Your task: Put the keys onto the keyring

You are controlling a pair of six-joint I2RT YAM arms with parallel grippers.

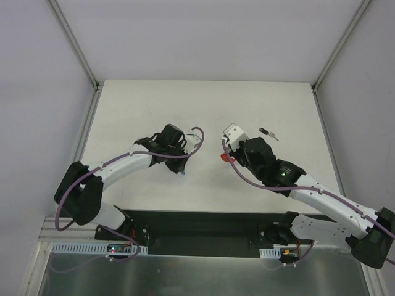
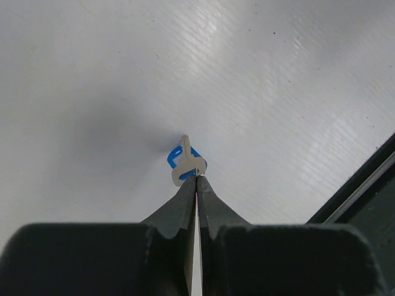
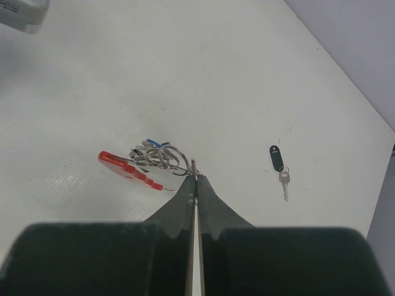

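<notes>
My left gripper [image 2: 197,179] is shut on a small blue-headed key [image 2: 184,163], which sticks out past the fingertips just above the white table. From above only a speck of this blue key [image 1: 186,174] shows under the left gripper [image 1: 184,168]. My right gripper [image 3: 195,179] is shut on the silver ring of the keyring [image 3: 162,157], whose red plastic band [image 3: 126,168] trails to the left over the table. The top view shows the red band [image 1: 226,158] beside the right gripper [image 1: 231,154]. A black-headed key [image 3: 278,163] lies loose on the table to the right, and shows as the black key [image 1: 267,132] from above.
The white table [image 1: 203,98] is walled at the back and both sides. A dark strip [image 2: 364,185] runs along its near edge by the arm bases. A white part of the left arm [image 3: 18,12] shows at the top left of the right wrist view.
</notes>
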